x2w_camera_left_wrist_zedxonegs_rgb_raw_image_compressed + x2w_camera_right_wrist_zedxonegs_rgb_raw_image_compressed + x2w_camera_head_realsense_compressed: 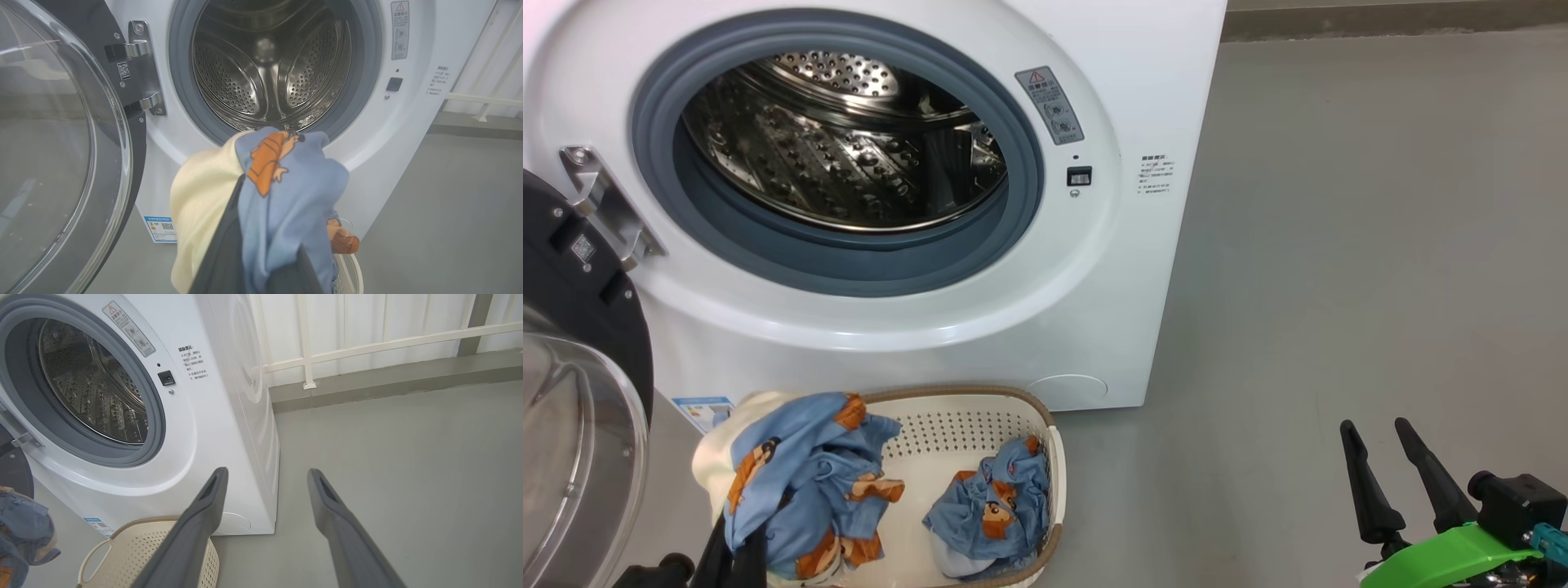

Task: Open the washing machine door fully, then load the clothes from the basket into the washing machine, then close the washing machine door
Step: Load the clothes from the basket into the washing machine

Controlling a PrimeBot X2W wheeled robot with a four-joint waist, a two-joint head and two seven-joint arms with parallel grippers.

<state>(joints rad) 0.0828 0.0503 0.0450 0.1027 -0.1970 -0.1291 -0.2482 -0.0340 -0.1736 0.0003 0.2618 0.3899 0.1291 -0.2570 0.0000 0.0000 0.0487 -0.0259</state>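
The white washing machine (1143,245) stands with its steel drum (841,155) exposed. The washing machine door (580,392) is swung open at the far left, glass bowl facing out. Below sits the cream basket (968,433) on the floor. My left gripper (743,539) is shut on clothes: a blue bear-print piece (800,465) and a cream cloth (715,457), lifted above the basket's left end. In the left wrist view this bundle (286,192) hangs in front of the drum opening (265,61). Another blue bear-print piece (992,510) lies in the basket. My right gripper (1374,425) is open and holds nothing, at the lower right over the floor.
Grey floor (1339,286) stretches to the right of the machine. A white railing (367,347) and a low kerb run behind it. The open door (53,143) takes up the space left of the drum. A blue label sticker (704,411) sits low on the machine front.
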